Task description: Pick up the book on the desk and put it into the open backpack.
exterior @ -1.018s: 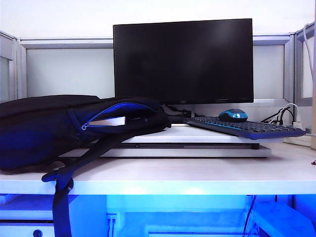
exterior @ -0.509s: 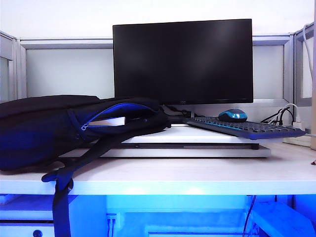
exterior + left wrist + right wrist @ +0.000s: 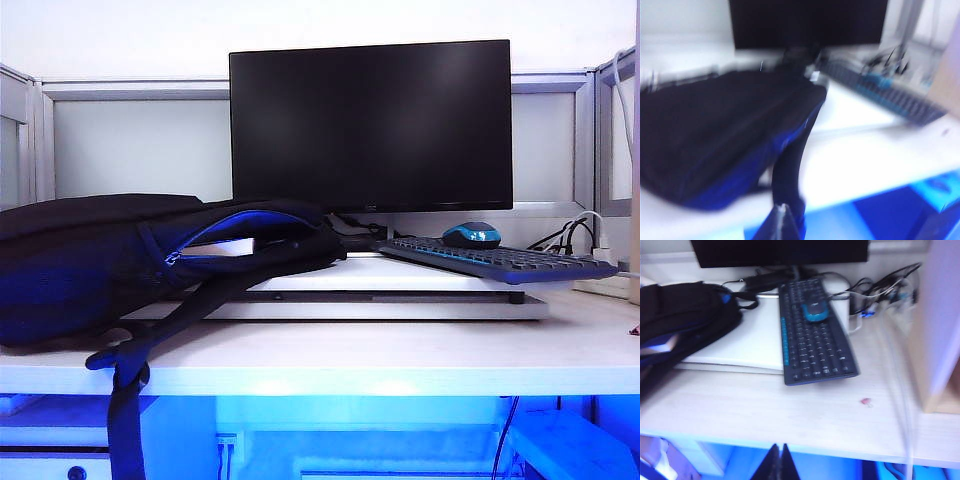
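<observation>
Inside the open backpack (image 3: 110, 260) on the desk (image 3: 400, 355), lying flat: the book (image 3: 222, 246), white edge showing. Off the desk's front edge, low: left gripper (image 3: 781, 222) and right gripper (image 3: 777, 462), both closed, empty.

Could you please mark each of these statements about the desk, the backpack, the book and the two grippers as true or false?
1. The book sits inside the backpack opening. True.
2. The mouse rests on the bare desk. False: the mouse lies on the keyboard.
3. The left gripper is shut, back at the desk's front edge. True.
4. The right gripper holds the book. False: the right gripper is shut on nothing, near the front edge.
5. The monitor shows a bright picture. False: the monitor is dark.
</observation>
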`<state>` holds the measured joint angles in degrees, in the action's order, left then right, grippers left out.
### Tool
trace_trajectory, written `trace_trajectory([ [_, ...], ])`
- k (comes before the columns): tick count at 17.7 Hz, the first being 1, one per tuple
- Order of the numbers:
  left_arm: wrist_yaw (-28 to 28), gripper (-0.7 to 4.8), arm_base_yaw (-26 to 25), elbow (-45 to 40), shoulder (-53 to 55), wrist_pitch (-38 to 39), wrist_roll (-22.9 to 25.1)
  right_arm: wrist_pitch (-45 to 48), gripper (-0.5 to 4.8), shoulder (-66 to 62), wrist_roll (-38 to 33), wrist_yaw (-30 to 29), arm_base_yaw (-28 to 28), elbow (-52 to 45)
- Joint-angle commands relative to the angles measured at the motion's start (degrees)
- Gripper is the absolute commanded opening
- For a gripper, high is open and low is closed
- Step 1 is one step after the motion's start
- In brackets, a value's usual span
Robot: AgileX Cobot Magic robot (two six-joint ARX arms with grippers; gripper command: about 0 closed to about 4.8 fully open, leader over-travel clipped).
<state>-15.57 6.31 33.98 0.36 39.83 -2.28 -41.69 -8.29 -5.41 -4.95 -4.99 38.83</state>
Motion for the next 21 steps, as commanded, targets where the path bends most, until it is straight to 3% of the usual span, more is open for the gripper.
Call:
trace_trajectory([
  [1,0.35,-0.04,-0.09,-4.0,-0.11,-6.19,-0.15,7.67,-0.09,2.73,-5.88,0.39,-0.07,-7.37],
  [6,0.39,-0.04,-0.04,-14.82,-0.11,-19.41,-4.42,20.02,-0.09,3.37,-7.02,0.37,-0.07,-20.48],
  [11,8.52,-0.04,-0.04,-26.43,-0.13,-28.13,-7.91,24.48,-0.09,3.37,-6.99,0.37,-0.09,-29.11],
  [13,8.98,-0.04,-0.04,-30.69,-0.13,-32.37,-9.31,26.43,-0.09,3.37,-6.99,0.39,-0.09,-32.76],
  [21,14.69,-0.03,-0.02,-33.59,-0.13,-29.33,-6.54,28.26,-0.08,3.28,-6.99,1.64,-0.09,-37.27],
])
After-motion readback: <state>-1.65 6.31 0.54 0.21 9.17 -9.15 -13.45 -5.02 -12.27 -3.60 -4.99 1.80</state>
